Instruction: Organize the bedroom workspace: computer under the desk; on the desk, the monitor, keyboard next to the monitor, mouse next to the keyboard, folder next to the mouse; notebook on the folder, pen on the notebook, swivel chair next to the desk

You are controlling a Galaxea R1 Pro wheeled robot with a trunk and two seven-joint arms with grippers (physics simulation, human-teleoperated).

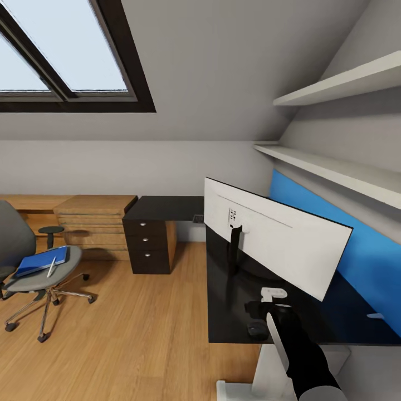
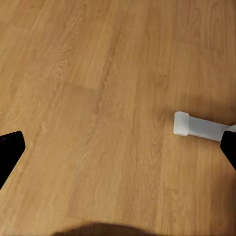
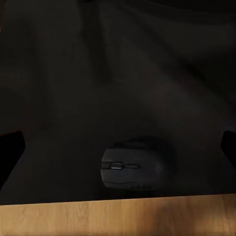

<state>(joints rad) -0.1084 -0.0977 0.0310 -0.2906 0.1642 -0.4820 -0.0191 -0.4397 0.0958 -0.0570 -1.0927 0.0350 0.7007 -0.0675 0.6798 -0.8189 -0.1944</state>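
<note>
Black plastic mouse [image 3: 132, 167] near desk [image 3: 118, 73] edge: light, rigid, slick, so pinch its flanks; right gripper [image 3: 118, 147] wide, left gripper [image 2: 118, 147] wide, both empty.

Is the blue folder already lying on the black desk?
No, the blue folder lies on the swivel chair seat with a pen on it, apart from the desk.

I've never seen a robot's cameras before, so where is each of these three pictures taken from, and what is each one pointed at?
Head view: on the robot's head, facing forward and down at the black desk, monitor and swivel chair; the right arm shows.
Left wrist view: near the left jaws, facing wooden floor; dark fingertips at the edges.
Right wrist view: near the right jaws, facing the mouse on the desk.
Shared: mouse and desk, in the head and right wrist views.
</note>
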